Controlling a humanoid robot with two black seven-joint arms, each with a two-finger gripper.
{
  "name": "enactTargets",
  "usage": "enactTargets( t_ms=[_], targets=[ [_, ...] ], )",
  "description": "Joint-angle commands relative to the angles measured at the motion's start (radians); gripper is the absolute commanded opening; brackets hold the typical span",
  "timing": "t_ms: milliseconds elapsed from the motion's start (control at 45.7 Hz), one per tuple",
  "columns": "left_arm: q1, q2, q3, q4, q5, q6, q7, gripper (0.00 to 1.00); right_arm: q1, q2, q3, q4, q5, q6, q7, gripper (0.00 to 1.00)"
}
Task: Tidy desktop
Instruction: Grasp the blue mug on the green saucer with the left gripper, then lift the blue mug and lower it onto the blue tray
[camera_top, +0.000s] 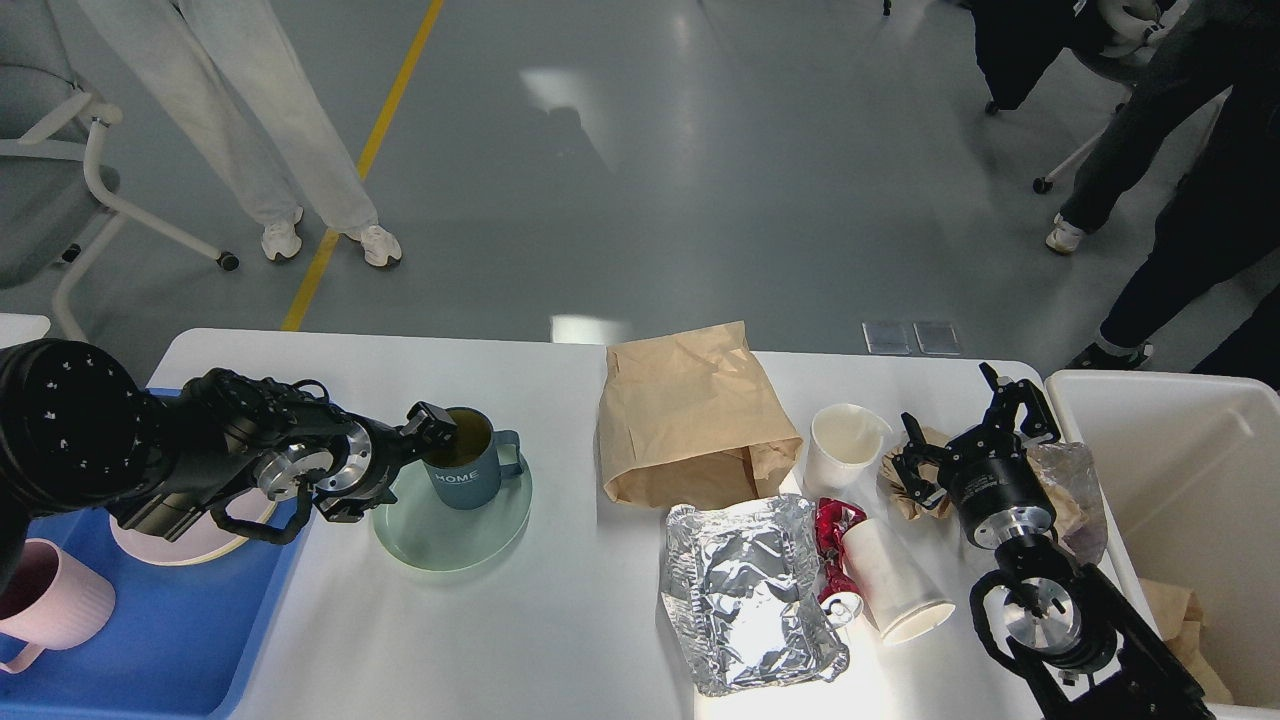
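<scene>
A single view is given — taken from the robot's head, aimed forward and steeply down. The desktop (560, 640) is seen from close above, filling the lower half; grey floor (700, 180) is seen beyond its far edge. Both arms are framed, entering from the left edge and the bottom right corner.
</scene>
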Motion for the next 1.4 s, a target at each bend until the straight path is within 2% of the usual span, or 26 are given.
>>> enactTargets(
  t_ms=[0, 241, 591, 744, 810, 832, 854, 920, 1051, 1226, 1292, 1379],
  targets=[
    [0.004, -0.005, -0.002, 0.0, 0.059, 0.0, 0.0, 0.35, 0.0, 0.001, 0.0, 0.0, 0.0, 0.0, 0.0, 1.0],
    [0.009, -0.001, -0.017, -0.001, 0.089, -0.029, 0.003, 0.0, 0.0, 0.0, 0.0, 0.0, 0.0, 0.0, 0.0, 1.0],
    [0.001, 0.002, -0.017, -0.001, 0.113, -0.068, 0.004, 0.0, 0.0, 0.001, 0.0, 0.0, 0.0, 0.0, 0.0, 1.0],
    [-0.042, 0.007, -0.003, -0.021, 0.127, -0.127, 0.009, 0.0, 0.0, 0.001, 0.0, 0.0, 0.0, 0.0, 0.0, 1.0],
    [-0.123, 0.034, 0.023, -0.076, 0.128, -0.17, 0.045, 0.0, 0.0, 0.001, 0.0, 0.0, 0.0, 0.0, 0.0, 1.0],
    [-0.193, 0.062, 0.056, -0.134, 0.13, -0.199, 0.083, 0.0, 0.0, 0.001, 0.0, 0.0, 0.0, 0.0, 0.0, 1.0],
    [-0.233, 0.073, 0.072, -0.162, 0.133, -0.213, 0.099, 0.0, 0.0, 0.001, 0.0, 0.0, 0.0, 0.0, 0.0, 1.0],
    [-0.368, 0.087, 0.121, -0.239, 0.145, -0.255, 0.125, 0.0, 0.0, 0.0, -0.001, 0.0, 0.0, 0.0, 0.0, 1.0],
    [-0.647, 0.102, 0.241, -0.432, 0.207, -0.293, 0.124, 0.0, 0.0, 0.0, 0.0, 0.0, 0.0, 0.0, 0.0, 1.0],
    [-1.009, 0.114, 0.305, -0.716, 0.345, -0.302, 0.127, 0.0, 0.0, 0.001, 0.0, 0.0, 0.0, 0.0, 0.0, 1.0],
    [-1.111, 0.113, 0.32, -0.79, 0.362, -0.337, 0.122, 0.0, 0.0, 0.0, 0.0, 0.0, 0.0, 0.0, 0.0, 1.0],
    [-1.209, 0.107, 0.349, -0.833, 0.365, -0.426, 0.127, 0.0, 0.0, 0.0, 0.0, 0.0, 0.0, 0.0, 0.0, 1.0]
  ],
)
